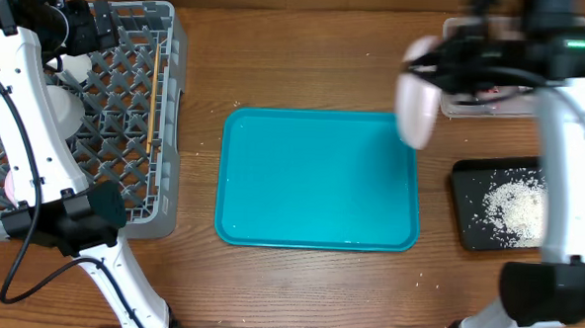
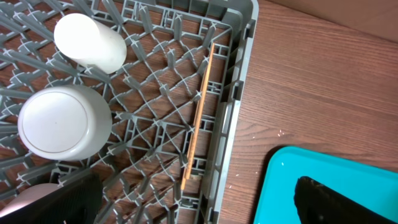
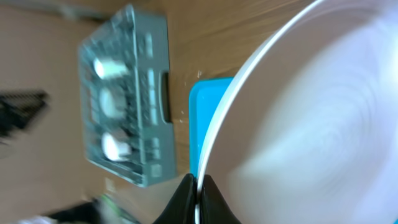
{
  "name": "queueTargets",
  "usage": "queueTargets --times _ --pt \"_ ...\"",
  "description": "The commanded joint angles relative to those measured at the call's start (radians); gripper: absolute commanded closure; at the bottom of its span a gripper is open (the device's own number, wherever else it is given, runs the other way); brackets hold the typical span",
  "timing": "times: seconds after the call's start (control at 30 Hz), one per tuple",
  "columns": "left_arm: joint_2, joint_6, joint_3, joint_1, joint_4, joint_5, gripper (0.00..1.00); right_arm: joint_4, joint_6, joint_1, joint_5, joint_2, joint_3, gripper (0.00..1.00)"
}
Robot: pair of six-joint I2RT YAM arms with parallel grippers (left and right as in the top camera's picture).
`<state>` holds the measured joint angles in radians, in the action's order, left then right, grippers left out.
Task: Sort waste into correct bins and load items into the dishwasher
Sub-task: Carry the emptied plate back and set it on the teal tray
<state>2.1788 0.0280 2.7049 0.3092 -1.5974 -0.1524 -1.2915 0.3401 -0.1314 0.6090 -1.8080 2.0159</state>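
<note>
Overhead, the wooden counter (image 1: 307,56) carries everything, and the biggest piece on it is the grey lattice dish rack (image 1: 127,107) at the left edge. Next in size, the teal tray (image 1: 317,180) lies bare at the centre, apart from the rack. To its right sits the shallow black tray (image 1: 466,206), with a heap of white rice (image 1: 513,203) piled in it. The clear tub (image 1: 463,104) stands behind that tray, mostly hidden under the right arm, so its contents cannot be made out. The white plate (image 1: 416,110) hangs in the air over the far right corner of the teal tray, steeply tilted and blurred. In the right wrist view the right gripper (image 3: 196,190) pinches its rim, one dark finger on each face, and the plate fills most of that view. Inside the rack, the left wrist view shows an upturned white bowl (image 2: 62,121) and beside it a small white cup (image 2: 90,40) lying on the lattice. A further pale rounded piece at the lower corner is too cut off to name. The wooden chopsticks (image 2: 199,118) lie along the rack's inner wall nearest the teal tray; whether one or two lie there cannot be told. The left gripper (image 2: 196,186) hovers over that side of the rack with its fingers spread wide and nothing between them. A few stray white grains (image 2: 280,132) dot the counter between the rack and the teal tray.
</note>
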Motion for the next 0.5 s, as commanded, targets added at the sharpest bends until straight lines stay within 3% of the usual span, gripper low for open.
queueTargets --times 0.0,0.2,0.47 --pt "0.009 0.013 0.001 -0.003 0.001 0.003 0.00 0.066 0.119 -0.212 -0.290 -0.062 -0.001 0.96" --pt "0.009 0.013 0.001 -0.003 0.001 0.003 0.00 0.158 0.265 -0.485 -0.513 -0.219 -0.001 0.96" --pt "0.009 0.013 0.001 -0.003 0.001 0.003 0.00 0.247 0.323 -0.653 -0.579 -0.373 -0.001 0.96"
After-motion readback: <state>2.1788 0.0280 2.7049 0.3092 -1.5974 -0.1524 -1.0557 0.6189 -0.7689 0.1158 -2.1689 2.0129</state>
